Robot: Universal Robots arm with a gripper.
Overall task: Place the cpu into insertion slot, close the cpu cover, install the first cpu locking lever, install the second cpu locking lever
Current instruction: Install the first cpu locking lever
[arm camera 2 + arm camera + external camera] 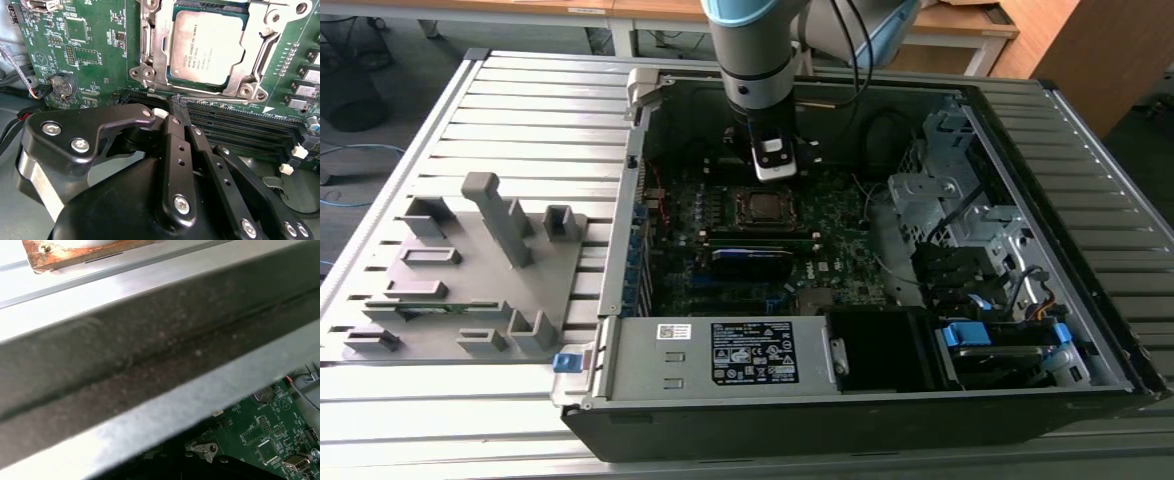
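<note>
On table, near desks, cpu apparently socketed

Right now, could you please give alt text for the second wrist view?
The grey-topped cpu lies framed by the closed cpu cover on a green motherboard; the black gripper, shut, points at the cover's edge.

Arm vertical, gripper pointing down, fingers closed together

The grey, square cpu is lying flat, framed by the lowered silvery cover, just beside the memory slots.
</note>
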